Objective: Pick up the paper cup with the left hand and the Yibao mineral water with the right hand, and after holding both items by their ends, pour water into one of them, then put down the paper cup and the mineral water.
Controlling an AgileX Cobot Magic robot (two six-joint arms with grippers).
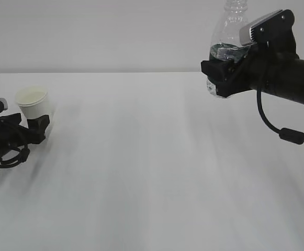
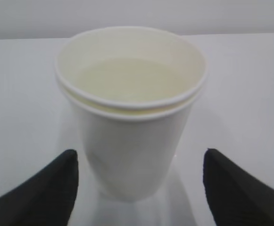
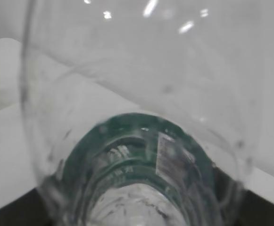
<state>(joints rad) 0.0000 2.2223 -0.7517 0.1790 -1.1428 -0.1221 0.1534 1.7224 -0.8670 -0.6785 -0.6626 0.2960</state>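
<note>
The paper cup (image 1: 32, 103) stands upright on the white table at the far left, its cream inside showing (image 2: 132, 127). My left gripper (image 1: 40, 124) sits low on the table just in front of it, open; in the left wrist view its black fingertips (image 2: 56, 183) flank the cup's base with a gap on each side (image 2: 140, 157). My right gripper (image 1: 221, 70) hangs high at the upper right, shut on the lower part of the Yibao mineral water (image 1: 228, 29). The clear bottle with its green label band (image 3: 127, 136) stands upright and fills the right wrist view.
The white table (image 1: 152, 167) stretches between the two arms with a pale wall behind. The right arm's black cable (image 1: 277, 128) loops below its wrist. A white edge, likely the cup, shows at the left border of the right wrist view.
</note>
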